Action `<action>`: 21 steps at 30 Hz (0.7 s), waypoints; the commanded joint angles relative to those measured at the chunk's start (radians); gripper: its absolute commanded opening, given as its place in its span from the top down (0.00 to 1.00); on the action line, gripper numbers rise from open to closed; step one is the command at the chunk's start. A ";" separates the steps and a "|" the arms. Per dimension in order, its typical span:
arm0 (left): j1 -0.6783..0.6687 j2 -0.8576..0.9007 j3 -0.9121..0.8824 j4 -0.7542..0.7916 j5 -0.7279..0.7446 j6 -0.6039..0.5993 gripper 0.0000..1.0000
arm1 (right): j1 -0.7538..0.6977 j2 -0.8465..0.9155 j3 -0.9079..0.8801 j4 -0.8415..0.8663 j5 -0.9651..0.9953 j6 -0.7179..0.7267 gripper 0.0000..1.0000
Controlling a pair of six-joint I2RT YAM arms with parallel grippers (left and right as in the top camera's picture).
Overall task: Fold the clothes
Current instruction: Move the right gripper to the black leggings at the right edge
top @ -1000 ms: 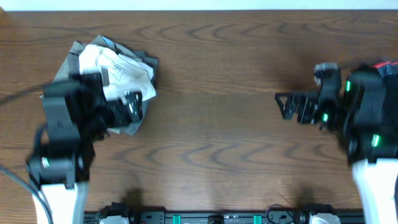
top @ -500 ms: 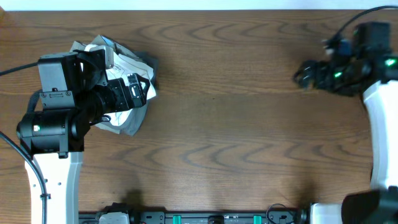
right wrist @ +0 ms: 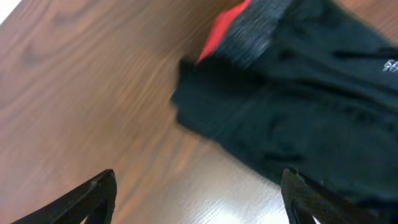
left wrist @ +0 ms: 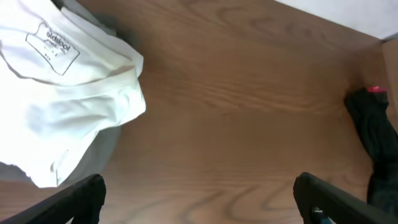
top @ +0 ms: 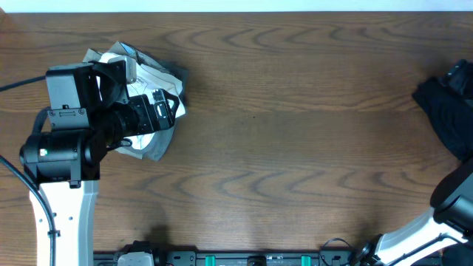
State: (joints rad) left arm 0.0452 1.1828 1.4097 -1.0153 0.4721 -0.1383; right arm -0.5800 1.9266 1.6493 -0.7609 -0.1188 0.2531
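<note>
A heap of clothes lies at the table's left: a white garment (top: 140, 70) with a printed label on top of a grey piece (top: 159, 148). My left gripper (top: 164, 111) hovers over the heap's right side, open and empty. In the left wrist view the white garment (left wrist: 68, 93) fills the upper left, and the fingers (left wrist: 199, 202) span bare wood. Black leggings (top: 443, 111) lie at the right edge. The right wrist view shows the leggings (right wrist: 298, 112) with their grey waistband and red edging (right wrist: 224, 28). My right gripper (right wrist: 199, 199) is open and empty over wood beside them.
The brown wooden table (top: 295, 148) lies between the two heaps. The leggings also show far right in the left wrist view (left wrist: 376, 134). The right arm's white base link (top: 414, 236) stands at the front right corner. The table's far edge runs along the top.
The right arm has swung right, its gripper coming down near the black leggings. The left arm stayed nearly still over the white heap.
</note>
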 commanded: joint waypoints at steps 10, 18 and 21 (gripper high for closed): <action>0.004 -0.002 0.023 -0.001 0.014 -0.009 0.02 | -0.035 0.197 0.014 0.151 -0.038 0.071 0.20; 0.004 0.001 0.023 0.000 0.014 -0.010 0.02 | -0.034 0.233 0.013 0.167 -0.004 0.056 0.37; 0.004 0.002 0.023 0.007 0.014 -0.010 0.02 | -0.034 0.233 0.013 0.158 -0.004 0.053 0.41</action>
State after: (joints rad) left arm 0.0452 1.1828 1.4097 -1.0130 0.4725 -0.1387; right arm -0.6216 2.1532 1.6501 -0.5999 -0.1349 0.3069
